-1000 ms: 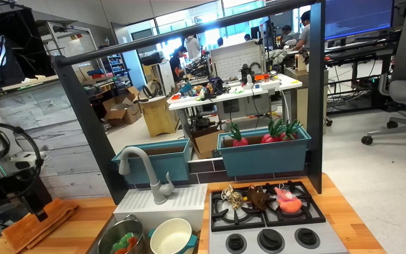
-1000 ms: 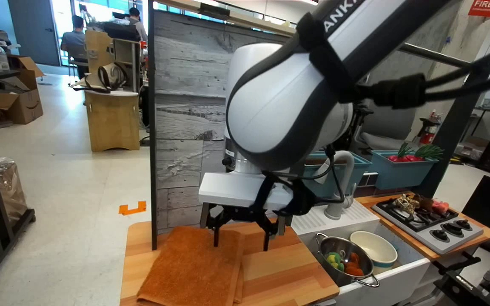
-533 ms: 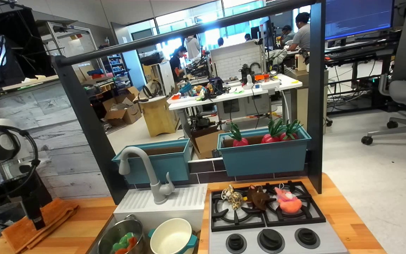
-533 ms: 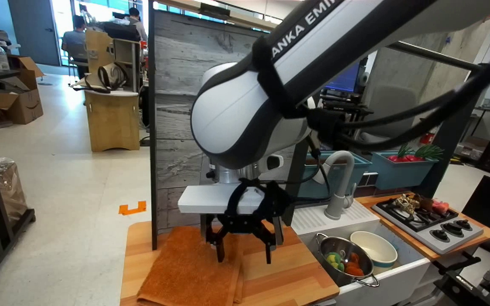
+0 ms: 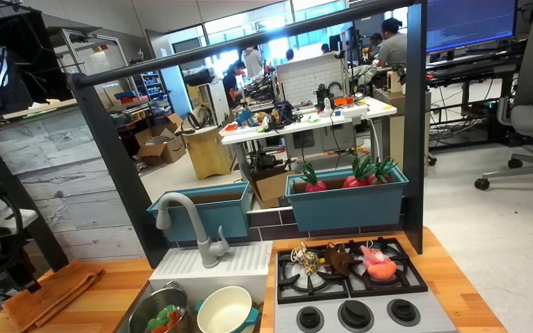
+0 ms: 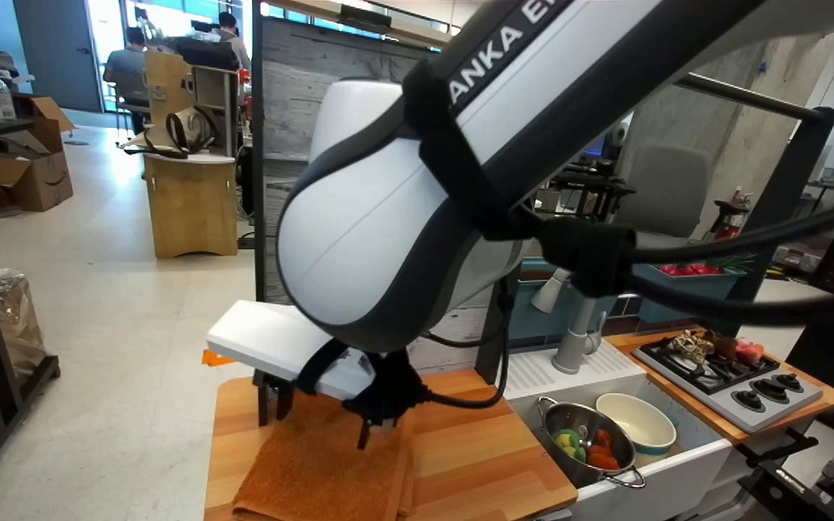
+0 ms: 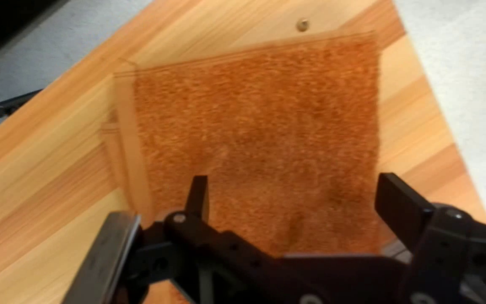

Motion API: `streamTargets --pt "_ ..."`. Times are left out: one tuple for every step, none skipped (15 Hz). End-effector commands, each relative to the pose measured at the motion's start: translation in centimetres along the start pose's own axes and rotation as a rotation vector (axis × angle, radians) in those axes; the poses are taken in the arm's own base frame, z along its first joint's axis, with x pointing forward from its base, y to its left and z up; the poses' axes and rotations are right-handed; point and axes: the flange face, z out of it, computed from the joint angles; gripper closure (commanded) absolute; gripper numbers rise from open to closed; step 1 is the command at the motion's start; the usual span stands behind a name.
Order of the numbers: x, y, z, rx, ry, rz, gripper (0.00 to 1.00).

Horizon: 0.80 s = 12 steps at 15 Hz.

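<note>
Your black end effector (image 7: 291, 179), two jaws standing wide apart, is hanging over one folded orange terry towel (image 7: 260, 118). The towel is lying on the light wood-plank counter (image 6: 475, 449), near the front corner farther from the white sink (image 6: 677, 477). Its long axis is slanting from the grey wood panel (image 5: 81, 199) toward that corner, layered edge facing the sink, where one steel pot (image 6: 565, 420) and one cream pot (image 5: 225, 307) are resting.

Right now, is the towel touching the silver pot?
Apart. Both exterior views show it: a wide stretch of wood lies between the towel and the silver pot.
</note>
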Motion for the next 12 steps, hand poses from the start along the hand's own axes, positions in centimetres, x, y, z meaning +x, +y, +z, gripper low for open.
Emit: streamTargets --pt "-1.7 -1.0 0.9 0.016 0.066 -0.009 0.0" --pt "-1.5 -0.8 0.1 0.023 0.027 -0.007 0.0" --pt "-2.0 -0.8 0.5 0.015 0.036 -0.011 0.0" --pt "-2.2 -0.8 0.8 0.009 0.042 -0.015 0.0" --pt "-1.4 -0.6 1.8 -0.002 0.066 -0.013 0.0" --pt "-0.9 -0.4 2.6 -0.013 0.077 -0.018 0.0" --pt "-0.5 -0.2 3.4 -0.024 0.093 -0.018 0.0" --pt "0.0 0.1 4.3 -0.036 0.107 -0.016 0.0" --pt "0.4 0.3 5.0 -0.048 0.121 -0.014 0.0" --pt "0.8 0.6 6.0 -0.059 0.124 -0.011 0.0" --pt "1.1 1.0 6.9 -0.073 0.117 -0.003 0.0" --pt "1.1 1.2 7.4 -0.084 0.103 0.007 0.0"
